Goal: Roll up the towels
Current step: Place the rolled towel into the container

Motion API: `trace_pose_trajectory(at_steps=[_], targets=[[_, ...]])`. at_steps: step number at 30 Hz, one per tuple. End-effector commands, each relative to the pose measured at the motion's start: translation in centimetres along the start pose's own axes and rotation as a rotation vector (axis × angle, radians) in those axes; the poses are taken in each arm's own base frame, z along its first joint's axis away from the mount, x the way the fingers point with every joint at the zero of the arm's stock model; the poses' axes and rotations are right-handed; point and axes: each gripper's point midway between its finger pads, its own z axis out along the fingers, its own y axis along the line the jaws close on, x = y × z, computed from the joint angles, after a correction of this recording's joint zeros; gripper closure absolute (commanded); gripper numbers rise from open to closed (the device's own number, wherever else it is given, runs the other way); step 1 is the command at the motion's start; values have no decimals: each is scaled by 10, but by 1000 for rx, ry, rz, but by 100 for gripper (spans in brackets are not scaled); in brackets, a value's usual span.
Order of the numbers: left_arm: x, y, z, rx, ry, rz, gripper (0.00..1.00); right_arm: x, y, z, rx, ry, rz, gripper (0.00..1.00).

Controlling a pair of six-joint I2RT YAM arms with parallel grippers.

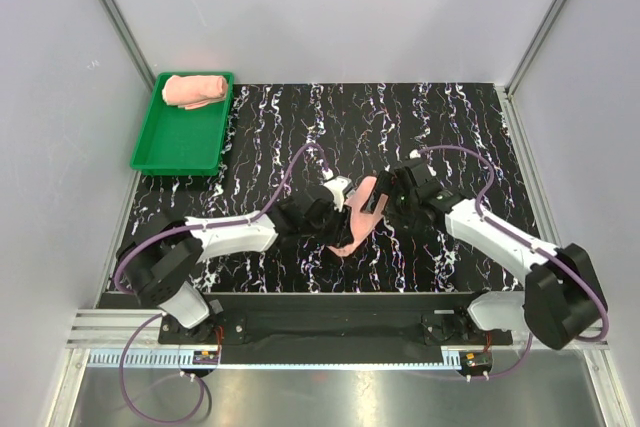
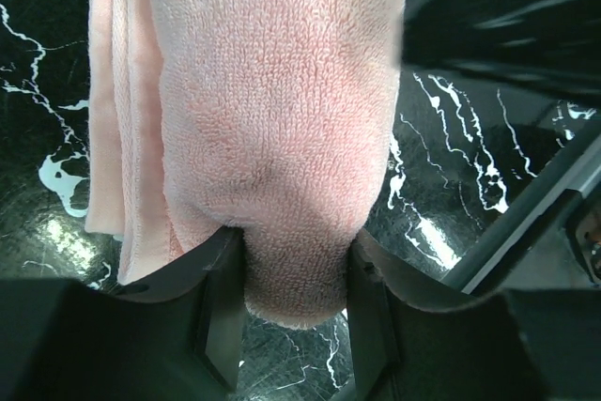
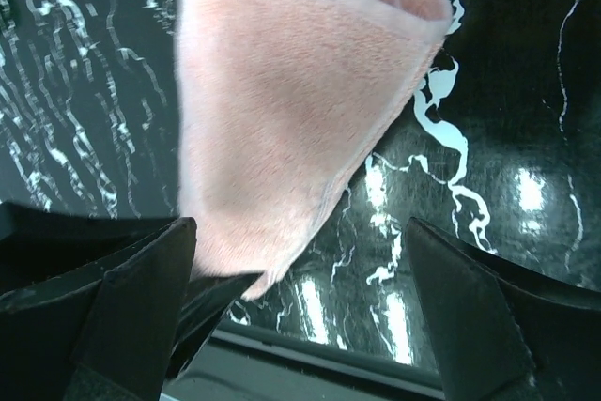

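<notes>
**A:** Item one, the folded towel (image 2: 272, 91). Material and form?

**B:** Salmon-pink terry with a looped nap, soft and plain. It is doubled into several layers, the hemmed edges stacked along one side.

**A:** Position against the hands?

**B:** It is at mid-table, hanging between the two arms. The left hand (image 2: 296, 269) pinches its lower fold, both black fingers pressed into the pile and the jaws partly closed on the cloth. The right hand (image 3: 296, 241) is spread wide and grips nothing. A corner of the towel hangs between its fingers, close to one; contact cannot be told.

**A:** Item two?

**B:** Rolled towel (image 1: 195, 89), same pink terry, a loose bundle. It lies at the far end of the green tray (image 1: 180, 147), which is shallow and rectangular with a raised rim, at the far left of the table.

**A:** Support?

**B:** Table (image 1: 300, 117), a glossy black surface with white marbled veining.
</notes>
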Motion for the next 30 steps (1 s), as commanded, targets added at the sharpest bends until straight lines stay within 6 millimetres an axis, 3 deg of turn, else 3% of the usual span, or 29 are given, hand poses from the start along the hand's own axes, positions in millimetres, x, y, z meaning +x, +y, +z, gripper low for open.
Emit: trace_pose_trajectory(at_steps=[1,11,20,22,23,26,27,30], targets=[[38,3,3,43,132,-66,60,-3,7,18,-42,-28,73,0],[39,-2,5,119,142,-94,60,6,17,71,-192,-40,96,0],[37,-15,2,245,159,-128,60,21,6,96,-231,-38,107,0],[36,-19,2,274,160,-133,59,24,7,99,-242,-37,109,5],[35,-20,2,281,160,-132,59,26,5,102,-247,-38,110,8],[33,-22,-1,287,153,-126,53,29,7,106,-277,-38,110,39],[30,-21,-4,277,142,-120,50,30,9,105,-289,-34,107,54],[29,-16,-10,240,126,-113,26,28,17,99,-333,-37,84,77]])
